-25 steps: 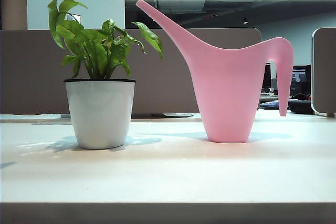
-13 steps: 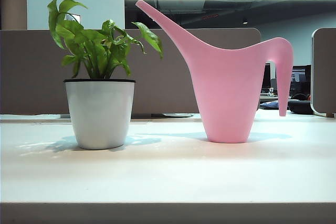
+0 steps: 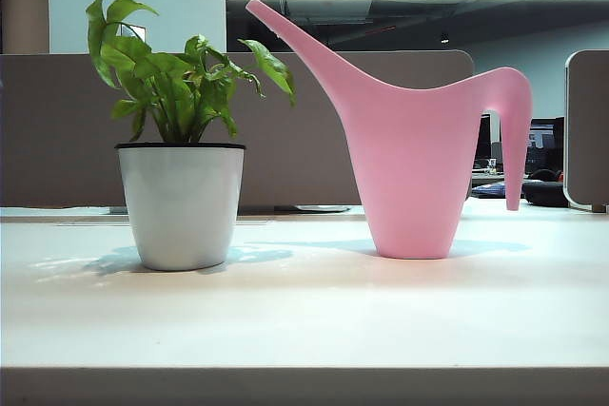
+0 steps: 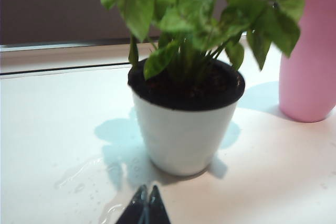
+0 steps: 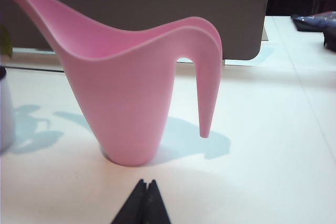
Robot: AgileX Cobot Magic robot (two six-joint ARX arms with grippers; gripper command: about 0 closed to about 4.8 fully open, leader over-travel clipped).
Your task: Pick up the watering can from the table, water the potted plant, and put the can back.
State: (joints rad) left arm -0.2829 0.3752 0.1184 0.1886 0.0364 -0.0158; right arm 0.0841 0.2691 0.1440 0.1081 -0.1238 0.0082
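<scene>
Tabletop (image 3: 304, 311), can and plant stood apart, both tools pressed together and holding nothing.
Broad, flat and pale, the tabletop filled the lower half of the exterior view, with a few wet patches showing near the pot in the left wrist view. Right of centre in the exterior view stood the watering can (image 3: 414, 178), upright, of smooth pink plastic, its body tapering down, its slender spout rising toward the upper left and its hooked handle arching to the right. Left of centre, well apart from it, sat the potted plant (image 3: 181, 202), glossy pointed leaves over a tapered white pot with dark soil. The left tool (image 4: 144, 208) hung near the pot; the right tool (image 5: 144, 203) hung in front of the can, high above the table. Watering looked possibly done, judging by the spills; otherwise the right tool should spread wide first and take the handle high up, since the thin arch could slip.
</scene>
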